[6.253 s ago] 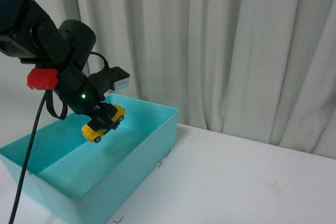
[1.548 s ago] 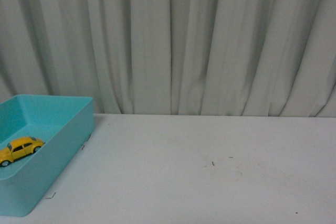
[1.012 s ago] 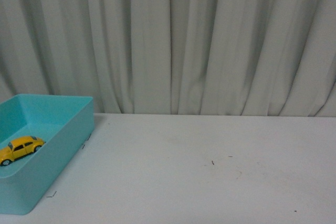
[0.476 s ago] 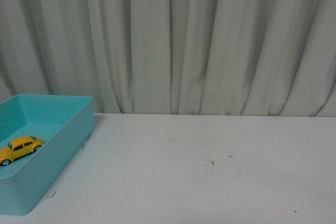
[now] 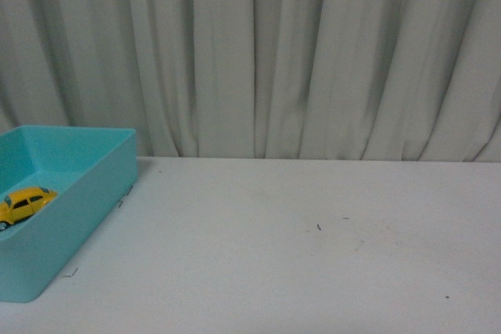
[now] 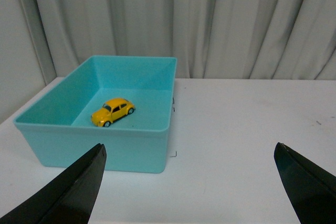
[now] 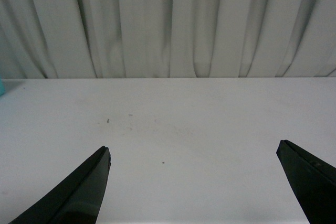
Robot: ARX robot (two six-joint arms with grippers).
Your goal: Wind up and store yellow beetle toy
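The yellow beetle toy rests on its wheels on the floor of the teal bin at the left of the front view. It also shows in the left wrist view, inside the bin. My left gripper is open and empty, drawn back from the bin above the white table. My right gripper is open and empty over bare table. Neither arm shows in the front view.
The white table runs to a pale curtain along its back edge. Small dark specks mark the tabletop. A sliver of the teal bin shows at the edge of the right wrist view.
The left gripper held the toy over the bin 6.3 s ago; the toy now lies in the bin and the arm is out of view. The front view has shifted slightly since half a second ago.
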